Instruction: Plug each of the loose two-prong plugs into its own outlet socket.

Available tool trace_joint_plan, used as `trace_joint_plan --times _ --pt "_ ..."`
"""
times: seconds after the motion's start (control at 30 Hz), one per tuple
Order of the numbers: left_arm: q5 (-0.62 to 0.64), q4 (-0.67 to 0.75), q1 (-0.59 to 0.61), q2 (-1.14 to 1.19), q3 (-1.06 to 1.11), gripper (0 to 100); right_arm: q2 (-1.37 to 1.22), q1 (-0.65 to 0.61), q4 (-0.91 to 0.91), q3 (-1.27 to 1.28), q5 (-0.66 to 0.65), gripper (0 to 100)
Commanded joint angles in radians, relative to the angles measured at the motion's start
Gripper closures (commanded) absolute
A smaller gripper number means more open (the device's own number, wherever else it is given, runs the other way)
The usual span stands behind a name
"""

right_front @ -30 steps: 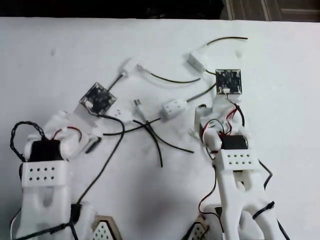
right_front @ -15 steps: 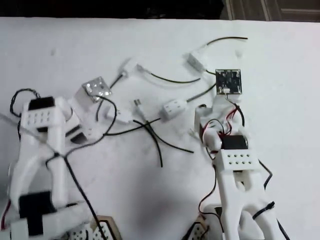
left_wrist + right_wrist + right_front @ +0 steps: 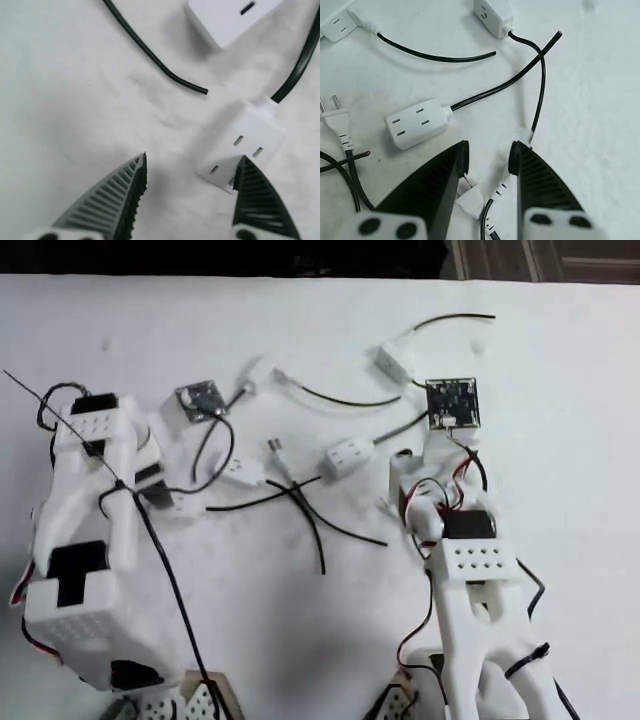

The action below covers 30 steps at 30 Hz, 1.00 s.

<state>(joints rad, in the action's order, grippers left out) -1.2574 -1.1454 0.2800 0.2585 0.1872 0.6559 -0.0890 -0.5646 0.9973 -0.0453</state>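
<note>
Your left claw [image 3: 192,159] is spread wide, one tip at the corner of a white outlet socket [image 3: 245,142] on the surface [image 3: 75,75]. The right wrist view shows your right claw [image 3: 489,147] also apart, with a loose two-prong plug [image 3: 333,116] lying near a second socket [image 3: 417,123]. The high view places that pair between the arms.

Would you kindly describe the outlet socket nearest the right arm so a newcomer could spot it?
On the white table, look just beyond the right hand. The outlet socket lies there; unlike the others, it sits between that hand and a loose plug.
</note>
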Motion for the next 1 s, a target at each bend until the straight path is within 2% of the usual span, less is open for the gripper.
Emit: trace_joint_plan --times 0.0,0.3,0.47,0.83,0.97 --pt "-0.049 -0.005 0.007 0.039 -0.041 72 0.001 -0.008 0.018 -0.031 -0.009 86.5" --pt "-0.066 -0.189 0.002 -0.041 -0.106 72 0.001 -0.008 0.018 -0.031 -0.009 86.5" --pt "-0.068 -0.215 -0.008 -0.074 -0.101 72 0.001 -0.008 0.018 -0.031 -0.009 86.5" --pt "-0.089 -0.009 -0.03 0.039 -0.002 72 0.001 -0.008 0.018 -0.029 -0.011 86.5" --pt "-0.084 0.02 -0.028 0.079 0.0 73 0.001 -0.008 0.018 -0.029 -0.012 86.5"
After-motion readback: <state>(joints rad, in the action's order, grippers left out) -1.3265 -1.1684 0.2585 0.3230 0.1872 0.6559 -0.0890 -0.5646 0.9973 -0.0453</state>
